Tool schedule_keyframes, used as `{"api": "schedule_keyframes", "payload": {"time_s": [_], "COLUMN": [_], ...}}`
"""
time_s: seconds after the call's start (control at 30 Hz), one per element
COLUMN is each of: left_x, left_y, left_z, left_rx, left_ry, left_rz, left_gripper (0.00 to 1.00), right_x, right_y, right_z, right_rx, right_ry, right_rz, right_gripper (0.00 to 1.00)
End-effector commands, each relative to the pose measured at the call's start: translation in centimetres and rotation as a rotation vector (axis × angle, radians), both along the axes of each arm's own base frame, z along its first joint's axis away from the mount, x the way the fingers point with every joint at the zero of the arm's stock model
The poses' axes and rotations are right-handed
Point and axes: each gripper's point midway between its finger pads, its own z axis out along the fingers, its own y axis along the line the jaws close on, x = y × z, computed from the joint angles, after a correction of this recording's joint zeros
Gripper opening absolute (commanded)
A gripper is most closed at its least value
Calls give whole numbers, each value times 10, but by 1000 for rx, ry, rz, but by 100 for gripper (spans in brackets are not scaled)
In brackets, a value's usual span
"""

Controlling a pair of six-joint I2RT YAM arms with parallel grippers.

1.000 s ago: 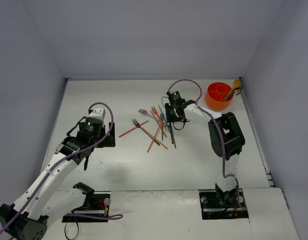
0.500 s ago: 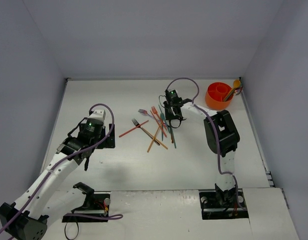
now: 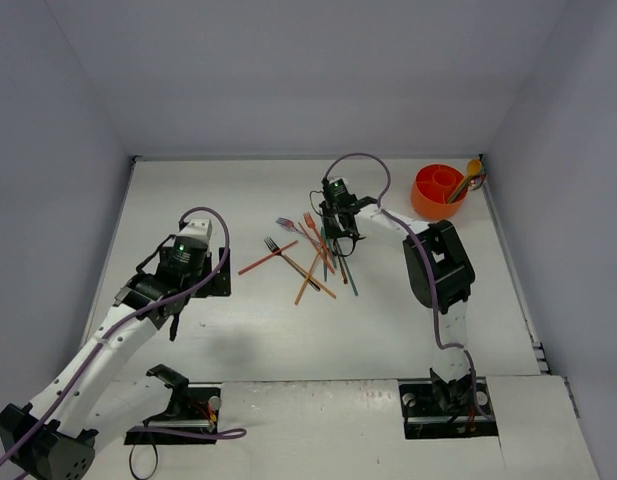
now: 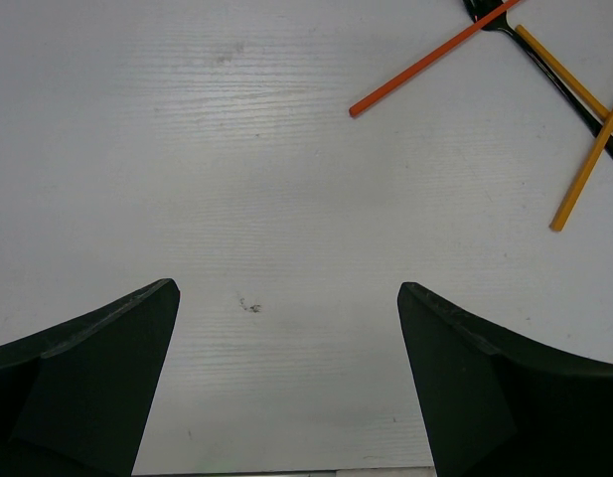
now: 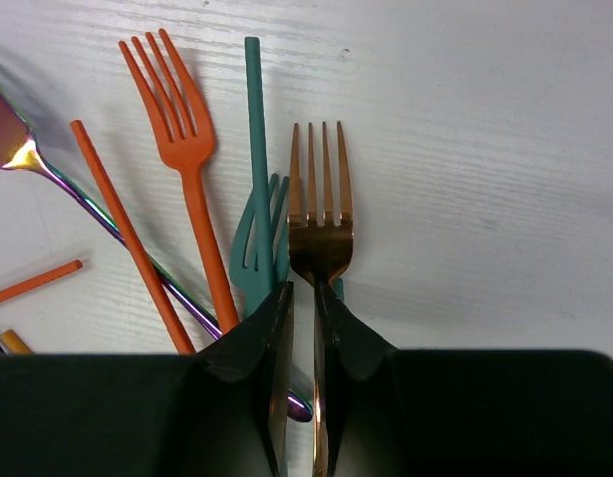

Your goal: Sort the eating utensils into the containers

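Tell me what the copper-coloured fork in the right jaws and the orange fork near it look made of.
The copper fork: likely metal, polished rose-gold finish, with bright mirror-like glints. The orange fork: plastic or coated metal, I can't tell which; matte, flat even colour, no reflections.

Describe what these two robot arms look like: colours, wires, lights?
The left arm and right arm are white tubes with black joints, on black bases. A purple cable loops along each, and a small green light glows near each wrist. The fingers are plain black wedges, two per arm.
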Motion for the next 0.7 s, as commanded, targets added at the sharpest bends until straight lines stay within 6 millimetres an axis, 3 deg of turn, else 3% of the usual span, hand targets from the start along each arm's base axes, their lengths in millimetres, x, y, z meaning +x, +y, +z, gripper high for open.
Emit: {"api": "schedule_keyframes", "payload": {"time_s": [0.0, 0.3, 0.5, 0.67], "left_x": [8, 7, 8, 10], "left_y": [0, 0, 0, -1], "left_z": [8, 6, 7, 6], "left_rx": [-7, -8, -8, -6], "left_ry": [-35, -34, -36, -29], "left_rz": [17, 18, 20, 17], "left_gripper": [91, 91, 91, 91], "right_x": [18, 18, 17, 14], "right_y": [6, 1, -4, -14], "right_z": [19, 10, 38, 46], "right_rx": [-2, -31, -24, -39], "right_ry": [-76, -69, -121, -139], "right_rz": [-12, -29, -41, -70], "right_gripper": [10, 9, 13, 14]}}
